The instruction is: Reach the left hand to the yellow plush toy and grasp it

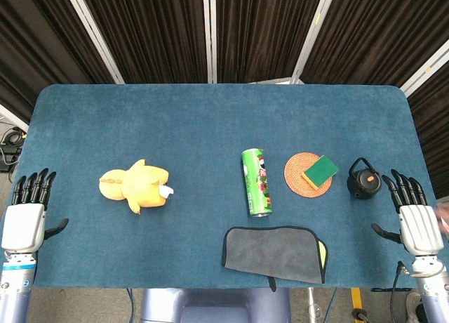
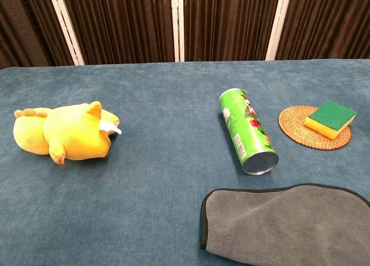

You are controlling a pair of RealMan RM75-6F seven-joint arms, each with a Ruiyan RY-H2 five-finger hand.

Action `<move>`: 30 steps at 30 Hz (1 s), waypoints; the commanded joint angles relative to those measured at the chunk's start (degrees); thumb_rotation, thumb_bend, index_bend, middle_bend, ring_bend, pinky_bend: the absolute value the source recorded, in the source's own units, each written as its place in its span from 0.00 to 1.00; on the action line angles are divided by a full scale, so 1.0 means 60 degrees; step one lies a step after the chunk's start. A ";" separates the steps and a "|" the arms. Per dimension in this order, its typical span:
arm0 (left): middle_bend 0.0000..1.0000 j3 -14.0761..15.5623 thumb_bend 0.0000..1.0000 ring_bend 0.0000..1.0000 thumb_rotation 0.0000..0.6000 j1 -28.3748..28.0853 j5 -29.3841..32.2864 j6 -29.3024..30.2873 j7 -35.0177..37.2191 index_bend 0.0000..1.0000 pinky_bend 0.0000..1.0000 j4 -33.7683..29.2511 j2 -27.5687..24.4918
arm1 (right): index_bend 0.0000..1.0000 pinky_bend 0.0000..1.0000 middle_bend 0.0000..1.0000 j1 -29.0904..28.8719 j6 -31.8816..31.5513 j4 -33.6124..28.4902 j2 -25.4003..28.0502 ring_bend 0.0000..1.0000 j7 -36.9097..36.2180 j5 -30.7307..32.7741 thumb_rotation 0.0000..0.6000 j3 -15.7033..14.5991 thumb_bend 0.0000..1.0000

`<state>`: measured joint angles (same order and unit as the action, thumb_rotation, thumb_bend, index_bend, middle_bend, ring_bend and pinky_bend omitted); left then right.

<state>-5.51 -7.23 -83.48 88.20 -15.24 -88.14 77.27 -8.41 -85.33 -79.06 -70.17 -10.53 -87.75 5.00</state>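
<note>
One yellow plush toy [image 1: 135,185], one green can [image 1: 257,182], one sponge [image 1: 320,170], one coaster [image 1: 300,175], one grey cloth [image 1: 273,253] and what looks like one small black kettle [image 1: 363,179]. Left hand [image 1: 25,221] lies released, fingers spread, empty; the toy sits well right of its fingertips [image 1: 34,182]. Right hand [image 1: 415,221] likewise, fingertips just beside the kettle.
</note>
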 commanded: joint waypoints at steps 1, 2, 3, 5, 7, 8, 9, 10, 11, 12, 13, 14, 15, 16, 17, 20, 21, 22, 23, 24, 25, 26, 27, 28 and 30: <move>0.00 0.0001 0.12 0.00 1.00 -0.0004 0.0003 -0.0011 0.0004 0.00 0.00 0.0003 0.0001 | 0.00 0.00 0.00 -0.0003 0.0009 -0.0005 0.0000 0.00 0.0011 0.0004 1.00 -0.0001 0.06; 0.00 0.0007 0.12 0.00 1.00 -0.0004 0.0004 -0.0020 0.0003 0.00 0.00 0.0009 0.0006 | 0.00 0.00 0.00 -0.0003 0.0015 -0.0004 0.0001 0.00 0.0012 0.0009 1.00 -0.0001 0.06; 0.00 0.0009 0.12 0.00 1.00 -0.0006 0.0005 -0.0025 0.0001 0.00 0.00 0.0013 0.0007 | 0.00 0.00 0.00 -0.0003 0.0015 -0.0005 0.0001 0.00 0.0010 0.0008 1.00 -0.0001 0.06; 0.00 0.0011 0.12 0.00 1.00 -0.0012 0.0007 -0.0041 -0.0004 0.00 0.00 0.0015 0.0008 | 0.00 0.00 0.00 -0.0004 0.0009 -0.0007 0.0002 0.00 0.0010 -0.0001 1.00 -0.0002 0.06; 0.00 0.0011 0.12 0.00 1.00 -0.0013 0.0006 -0.0042 -0.0005 0.00 0.00 0.0014 0.0008 | 0.00 0.00 0.00 0.0000 0.0004 -0.0006 -0.0001 0.00 0.0021 -0.0003 1.00 -0.0004 0.06; 0.00 0.0013 0.12 0.00 1.00 -0.0012 0.0004 -0.0042 -0.0004 0.00 0.00 0.0011 0.0007 | 0.00 0.00 0.00 0.0001 0.0003 -0.0008 0.0000 0.00 0.0023 -0.0003 1.00 -0.0005 0.06; 0.00 0.0016 0.13 0.00 1.00 -0.0011 -0.0004 -0.0037 0.0001 0.00 0.00 0.0002 0.0005 | 0.00 0.00 0.00 0.0002 0.0000 -0.0018 0.0003 0.00 0.0018 -0.0007 1.00 -0.0007 0.06; 0.00 0.0017 0.13 0.00 1.00 -0.0012 -0.0018 -0.0029 0.0002 0.00 0.00 -0.0004 0.0004 | 0.00 0.00 0.00 0.0004 -0.0013 -0.0026 0.0005 0.00 0.0012 -0.0014 1.00 -0.0005 0.06; 0.00 0.0018 0.13 0.00 1.00 -0.0013 -0.0029 -0.0024 0.0001 0.00 0.00 -0.0006 0.0005 | 0.00 0.00 0.00 0.0004 -0.0019 -0.0028 0.0007 0.00 0.0012 -0.0016 1.00 -0.0001 0.06; 0.00 0.0020 0.13 0.00 1.00 -0.0017 -0.0038 -0.0025 -0.0001 0.00 0.00 -0.0006 0.0007 | 0.00 0.00 0.00 0.0002 -0.0020 -0.0027 0.0007 0.00 0.0012 -0.0012 1.00 0.0004 0.06; 0.00 0.0027 0.13 0.00 1.00 -0.0023 -0.0044 -0.0039 0.0001 0.00 0.00 0.0001 0.0009 | 0.00 0.00 0.00 -0.0004 -0.0010 -0.0026 0.0005 0.00 0.0012 0.0002 1.00 0.0014 0.06; 0.00 0.0028 0.13 0.00 1.00 -0.0028 -0.0040 -0.0053 0.0004 0.00 0.00 0.0007 0.0010 | 0.00 0.00 0.00 -0.0009 0.0003 -0.0027 0.0006 0.00 0.0016 0.0013 1.00 0.0019 0.06; 0.00 0.0031 0.13 0.00 1.00 -0.0035 -0.0028 -0.0080 0.0008 0.00 0.00 0.0013 0.0011 | 0.00 0.00 0.00 -0.0012 0.0023 -0.0023 0.0002 0.00 0.0024 0.0027 1.00 0.0018 0.06; 0.00 0.0027 0.13 0.00 1.00 -0.0043 -0.0011 -0.0104 0.0014 0.00 0.00 0.0017 0.0010 | 0.00 0.00 0.00 -0.0017 0.0041 -0.0019 -0.0004 0.00 0.0031 0.0039 1.00 0.0019 0.06; 0.00 0.0024 0.13 0.00 1.00 -0.0049 0.0005 -0.0125 0.0021 0.00 0.00 0.0025 0.0011 | 0.00 0.00 0.00 -0.0021 0.0052 -0.0019 -0.0009 0.00 0.0037 0.0046 1.00 0.0021 0.06; 0.00 0.0015 0.14 0.00 1.00 -0.0069 0.0029 -0.0170 0.0040 0.00 0.00 0.0037 0.0010 | 0.00 0.00 0.00 -0.0033 0.0058 -0.0017 -0.0021 0.00 0.0068 0.0044 1.00 0.0027 0.06; 0.00 0.0016 0.14 0.00 1.00 -0.0073 0.0029 -0.0179 0.0047 0.00 0.00 0.0038 0.0010 | 0.00 0.00 0.00 -0.0035 0.0071 -0.0013 -0.0027 0.00 0.0074 0.0050 1.00 0.0023 0.06; 0.00 0.0015 0.15 0.00 1.00 -0.0077 0.0031 -0.0184 0.0048 0.00 0.00 0.0039 0.0009 | 0.00 0.00 0.00 -0.0036 0.0082 -0.0008 -0.0032 0.00 0.0075 0.0055 1.00 0.0021 0.06; 0.00 0.0022 0.16 0.00 1.00 -0.0079 0.0035 -0.0197 0.0037 0.00 0.00 0.0039 0.0010 | 0.00 0.00 0.00 -0.0041 0.0102 -0.0001 -0.0028 0.00 0.0073 0.0069 1.00 0.0023 0.06; 0.00 0.0029 0.18 0.00 1.00 -0.0081 0.0037 -0.0208 0.0025 0.00 0.00 0.0041 0.0010 | 0.00 0.00 0.00 -0.0043 0.0115 -0.0002 -0.0020 0.00 0.0067 0.0076 1.00 0.0023 0.06; 0.00 0.0032 0.26 0.00 1.00 -0.0084 0.0036 -0.0215 0.0012 0.00 0.00 0.0044 0.0009 | 0.00 0.00 0.00 -0.0042 0.0134 0.0005 -0.0027 0.00 0.0064 0.0082 1.00 0.0012 0.06; 0.00 0.0040 0.40 0.00 1.00 -0.0092 0.0023 -0.0226 -0.0004 0.00 0.00 0.0051 0.0008 | 0.00 0.00 0.00 -0.0040 0.0143 0.0010 -0.0028 0.00 0.0059 0.0087 1.00 0.0007 0.06; 0.00 0.0044 0.50 0.00 1.00 -0.0099 0.0016 -0.0235 -0.0003 0.00 0.00 0.0056 0.0007 | 0.00 0.00 0.00 -0.0036 0.0141 0.0013 -0.0025 0.00 0.0051 0.0089 1.00 0.0004 0.06; 0.00 0.0045 0.67 0.00 1.00 -0.0114 0.0006 -0.0254 0.0010 0.00 0.00 0.0071 0.0009 | 0.00 0.00 0.00 -0.0031 0.0140 0.0016 -0.0026 0.00 0.0039 0.0089 1.00 0.0000 0.06; 0.00 0.0038 0.90 0.00 1.00 -0.0156 -0.0004 -0.0307 0.0025 0.00 0.00 0.0133 0.0023 | 0.00 0.00 0.00 -0.0029 0.0140 0.0019 -0.0031 0.00 0.0035 0.0093 1.00 0.0000 0.06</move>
<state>-5.27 -8.09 -83.48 86.43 -15.13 -87.42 77.38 -8.58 -84.49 -78.95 -70.36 -10.32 -87.19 5.01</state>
